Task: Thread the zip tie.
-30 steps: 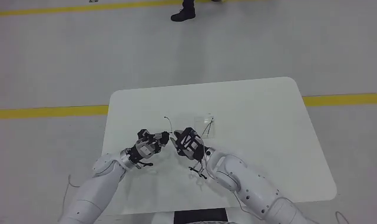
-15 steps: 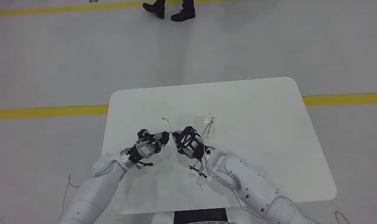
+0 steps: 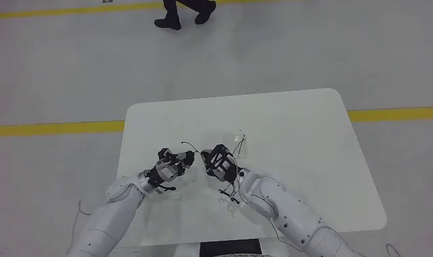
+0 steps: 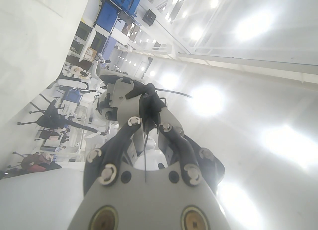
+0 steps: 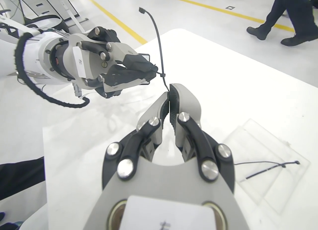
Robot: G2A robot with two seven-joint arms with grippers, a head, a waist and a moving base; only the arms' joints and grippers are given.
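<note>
Slippage threatens — left pincer (image 5: 152,71) and right pincer (image 5: 169,97) each clamp a thin zip tie (image 5: 159,47); a hard tug could free one.

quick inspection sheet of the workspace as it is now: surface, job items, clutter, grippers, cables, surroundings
surface: white table with rounded corners
job's things: two black zip ties held in the air over the table between both grippers; clear tray on the table with at least one spare zip tie lying in it
clutter: nothing seen
grippers: left gripper shut on one zip tie just behind its head; right gripper shut on the other's lower end
cables: black sleeved cable looping off the left arm's wrist
surroundings: grey floor with yellow lines
</note>
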